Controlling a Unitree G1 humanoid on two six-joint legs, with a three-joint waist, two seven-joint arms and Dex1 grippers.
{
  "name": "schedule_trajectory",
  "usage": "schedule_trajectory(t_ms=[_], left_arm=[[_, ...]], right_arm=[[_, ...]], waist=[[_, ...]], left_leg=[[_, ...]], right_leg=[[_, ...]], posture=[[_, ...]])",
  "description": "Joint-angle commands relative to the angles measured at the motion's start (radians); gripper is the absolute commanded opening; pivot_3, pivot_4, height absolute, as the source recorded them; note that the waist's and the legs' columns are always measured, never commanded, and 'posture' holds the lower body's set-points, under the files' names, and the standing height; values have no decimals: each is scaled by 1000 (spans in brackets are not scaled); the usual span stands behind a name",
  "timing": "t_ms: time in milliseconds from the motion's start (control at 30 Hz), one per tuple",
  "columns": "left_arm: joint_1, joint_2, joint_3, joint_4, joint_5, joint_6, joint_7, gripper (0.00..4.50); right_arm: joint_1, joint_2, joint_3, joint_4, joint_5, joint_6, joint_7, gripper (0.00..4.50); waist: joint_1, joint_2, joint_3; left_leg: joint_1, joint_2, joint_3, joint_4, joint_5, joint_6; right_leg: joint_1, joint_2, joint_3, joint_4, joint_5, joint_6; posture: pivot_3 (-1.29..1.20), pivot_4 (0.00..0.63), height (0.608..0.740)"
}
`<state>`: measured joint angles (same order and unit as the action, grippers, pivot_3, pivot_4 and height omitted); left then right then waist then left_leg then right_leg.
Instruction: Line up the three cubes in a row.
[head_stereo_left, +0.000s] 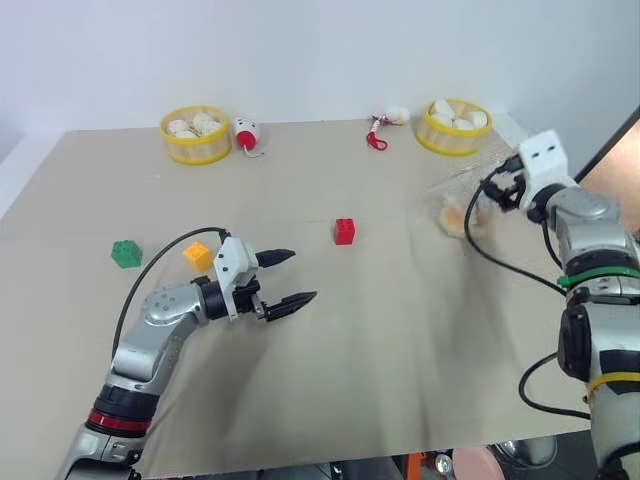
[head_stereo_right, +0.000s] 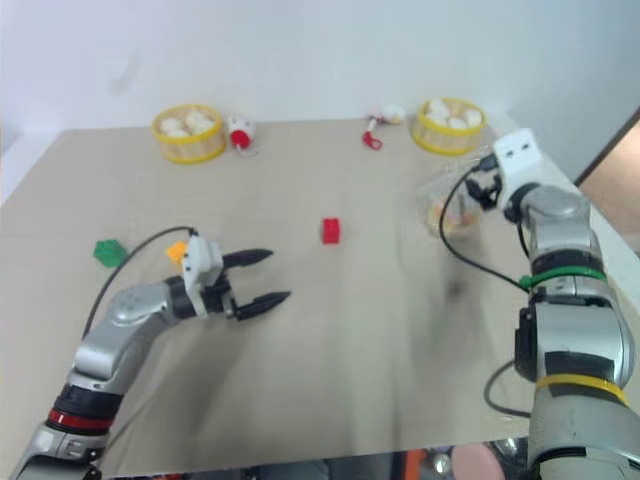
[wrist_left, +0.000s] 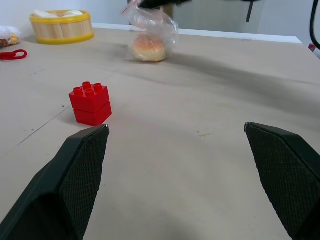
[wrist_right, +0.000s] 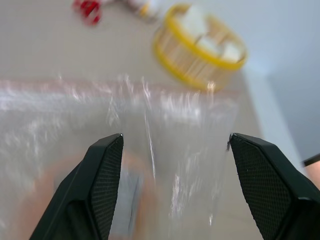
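Meanwhile left gripper (head_stereo_left: 285, 277) hovered released, aimed at red cube (head_stereo_left: 344, 231) mid-bench (head_stereo_left: 400, 350); yellow (head_stereo_left: 198, 256), green (head_stereo_left: 126, 253) cubes lay left. Right gripper (wrist_right: 170, 145) spread behind bag (head_stereo_left: 460, 205). Next: advance, pinch red.

Both arms are silver-grey metal with black joints. The left arm (head_stereo_left: 150, 345), lower left of the frame, carries a red band and a looping black cable. Its white wrist block bears two black, textured tapered fingers (head_stereo_left: 290, 303). The right arm (head_stereo_left: 590, 270), right edge, shows green and yellow bands, black cables and a white wrist block.
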<state>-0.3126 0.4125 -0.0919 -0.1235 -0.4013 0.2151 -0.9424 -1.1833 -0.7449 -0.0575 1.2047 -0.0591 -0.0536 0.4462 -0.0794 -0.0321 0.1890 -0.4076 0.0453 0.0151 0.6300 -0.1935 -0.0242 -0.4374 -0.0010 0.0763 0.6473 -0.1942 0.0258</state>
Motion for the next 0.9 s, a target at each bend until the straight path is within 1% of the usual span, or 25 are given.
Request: schedule_trajectory(t_ms=[33, 100, 167, 200, 300, 367, 467, 600, 733, 900], left_arm=[[8, 3, 18, -29, -14, -5, 7, 4500], [14, 9, 31, -35, -20, -2, 10, 4500], [28, 18, 47, -49, -30, 5, 11, 4500], [37, 25, 56, -60, -37, 11, 11, 4500], [71, 51, 75, -98, -51, 24, 8, 4500], [93, 69, 90, -131, -69, 41, 13, 4500], [117, 92, 105, -157, -83, 54, 14, 4500], [127, 109, 117, -166, -93, 64, 14, 4500], [126, 118, 119, -167, -98, 66, 17, 4500], [131, 125, 119, -175, -104, 71, 20, 4500]], right_arm=[[-62, -7, -66, -32, 48, -27, -48, 3492], [-70, 22, -93, -70, 102, 0, 43, 3492], [-18, 60, -80, -182, 141, 15, 178, 3492], [34, 79, -60, -276, 166, 58, 258, 3492], [245, 103, 6, -623, 245, 142, 461, 3492], [352, 99, 20, -772, 300, 219, 542, 3492], [433, 81, 31, -882, 343, 301, 605, 3492], [466, 69, 45, -890, 343, 317, 660, 3492], [453, 78, 65, -813, 312, 272, 682, 3492], [392, 128, 115, -659, 252, 186, 692, 3492]], waist=[[0, 0, 0], [0, 0, 0], [-6, 0, 0], [-6, 0, 0], [-1, 0, -1], [5, 0, -1], [11, 1, 0], [10, 1, 0], [6, 0, 0], [-1, 0, 0]], left_leg=[[0, 0, 0, -1, 0, 0], [0, 0, 0, -1, 0, 0], [1, 0, 1, -2, 0, 0], [1, 1, 2, -3, 0, 0], [1, 3, 0, -3, 0, 0], [1, 3, -3, -5, 0, 0], [-2, 3, -2, -4, 0, 0], [-1, 2, 0, -1, 0, 0], [0, 2, -1, 2, 0, 0], [0, 2, 0, 2, 0, 0]], right_leg=[[0, 0, 0, 0, 0, 0], [0, 0, 0, 0, 0, 0], [0, 1, 1, 0, 0, 0], [-1, 1, 2, 0, 2, 3], [0, 3, 0, 0, 2, 3], [-1, 3, -2, 1, 0, 2], [-3, 2, -2, 1, 0, 2], [-2, 1, -1, 1, 0, 2], [-1, 2, -1, 1, 1, -1], [-1, 3, -1, 1, 1, -1]], posture=[[0, 150, 740], [0, 150, 740], [0, 150, 740], [0, 150, 740], [0, 150, 740], [0, 150, 740], [0, 150, 740], [0, 150, 740], [0, 150, 740], [0, 150, 740]])
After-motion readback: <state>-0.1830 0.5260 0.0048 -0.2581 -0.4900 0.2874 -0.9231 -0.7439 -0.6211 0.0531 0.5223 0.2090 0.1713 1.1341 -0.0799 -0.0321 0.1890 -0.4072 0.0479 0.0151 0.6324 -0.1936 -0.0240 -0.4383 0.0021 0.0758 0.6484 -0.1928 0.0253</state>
